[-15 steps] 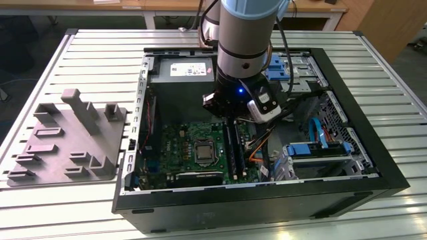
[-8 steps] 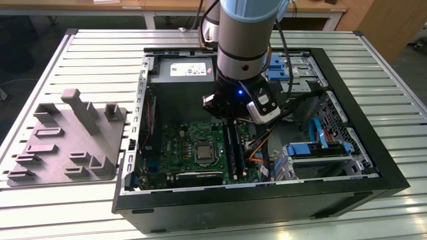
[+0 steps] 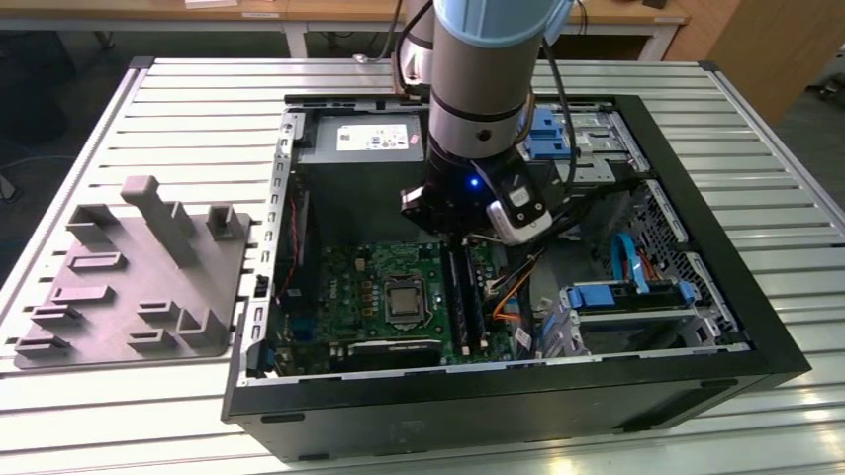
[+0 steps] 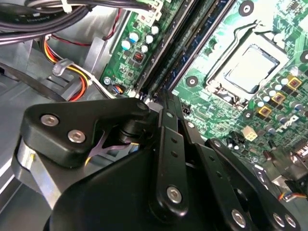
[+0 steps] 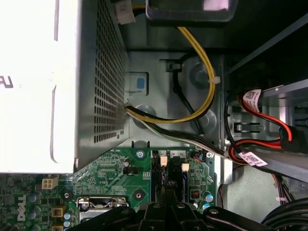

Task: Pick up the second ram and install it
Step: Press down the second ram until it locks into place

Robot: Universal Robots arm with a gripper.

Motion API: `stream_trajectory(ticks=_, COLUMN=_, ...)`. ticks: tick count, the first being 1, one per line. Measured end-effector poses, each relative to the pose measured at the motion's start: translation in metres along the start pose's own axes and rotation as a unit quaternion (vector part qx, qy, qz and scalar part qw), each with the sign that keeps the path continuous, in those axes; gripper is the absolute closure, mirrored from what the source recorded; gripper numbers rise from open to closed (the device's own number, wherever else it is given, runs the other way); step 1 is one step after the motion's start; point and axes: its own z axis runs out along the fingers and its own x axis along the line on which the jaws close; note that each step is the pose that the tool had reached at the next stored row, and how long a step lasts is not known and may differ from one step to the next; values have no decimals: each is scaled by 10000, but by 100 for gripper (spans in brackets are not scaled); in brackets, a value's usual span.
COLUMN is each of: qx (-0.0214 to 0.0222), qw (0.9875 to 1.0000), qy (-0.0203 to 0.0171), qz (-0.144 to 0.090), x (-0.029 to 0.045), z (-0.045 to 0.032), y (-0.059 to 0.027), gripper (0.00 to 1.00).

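Observation:
My gripper hangs inside the open computer case, low over the far end of the long black memory slots of the green motherboard. In both wrist views its black fingers come together into one narrow tip. A narrow blue stick, the second ram, lies along the slots and runs away from that tip. The tip stands over the far end of the stick, close to the board's edge. Whether it touches the stick is hidden by the fingers.
The processor socket lies beside the slots. The power supply fills the case's back corner, with yellow and red cables nearby. Blue drive cages stand at the exterior view's right. A grey fixture block lies on the table outside the case.

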Motion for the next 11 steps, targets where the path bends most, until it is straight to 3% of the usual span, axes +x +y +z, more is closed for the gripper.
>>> stream_trajectory(ticks=11, qx=1, qw=10000, qy=0, qz=0, x=1, z=32, y=-2, gripper=90)
